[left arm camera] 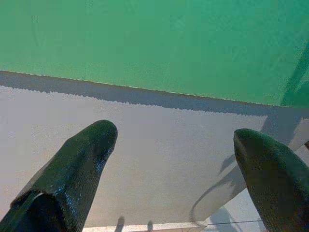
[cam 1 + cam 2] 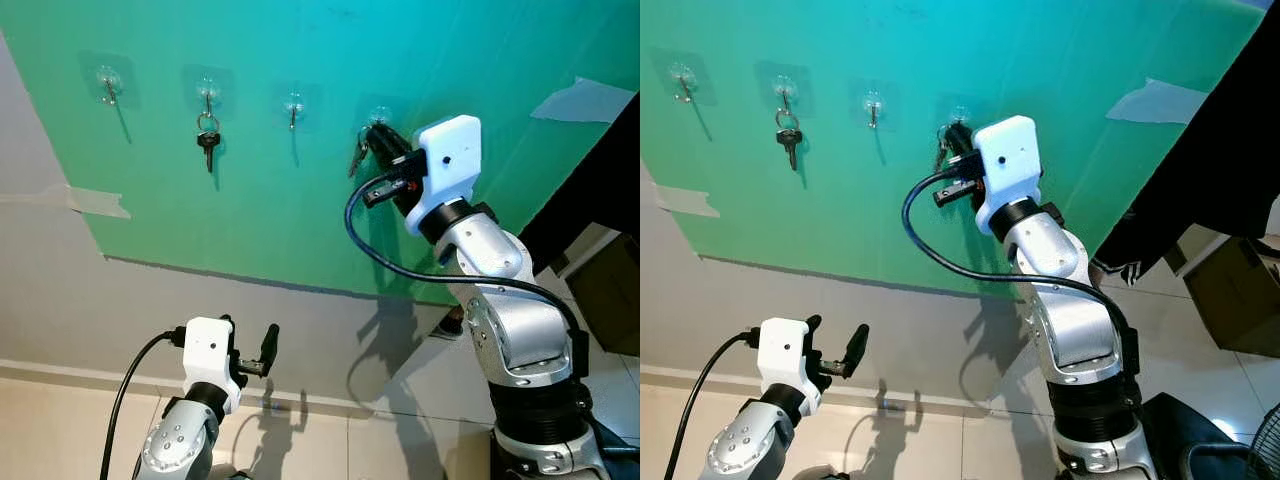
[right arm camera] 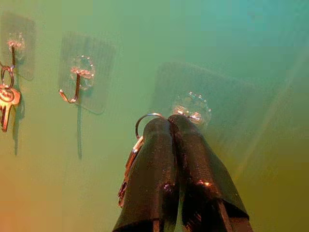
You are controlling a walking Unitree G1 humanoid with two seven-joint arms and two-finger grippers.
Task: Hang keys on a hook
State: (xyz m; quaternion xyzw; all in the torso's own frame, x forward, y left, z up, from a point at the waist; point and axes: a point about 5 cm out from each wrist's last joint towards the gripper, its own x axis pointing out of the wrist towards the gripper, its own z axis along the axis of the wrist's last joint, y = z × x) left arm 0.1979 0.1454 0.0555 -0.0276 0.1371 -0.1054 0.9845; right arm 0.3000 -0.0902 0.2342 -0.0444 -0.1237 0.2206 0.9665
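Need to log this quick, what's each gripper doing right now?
Left gripper: open, holding nothing, low by the wall.
Right gripper: shut on the key ring, at the rightmost hook.

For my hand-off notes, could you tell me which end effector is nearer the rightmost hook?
Right. The right end effector is at the rightmost hook, gripping the keys; the left end effector hovers far below, open.

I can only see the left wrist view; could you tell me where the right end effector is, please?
Observer: The right end effector is up at the rightmost hook, shut on the keys.
Operator: Is the ring over the hook yet?
Observer: The ring sits at its clear base, but the fingers hide the hook's tip.
Operator: Are other hooks taken?
Observer: Another key set hangs on the second hook from the left; the first hook and third hook are bare.
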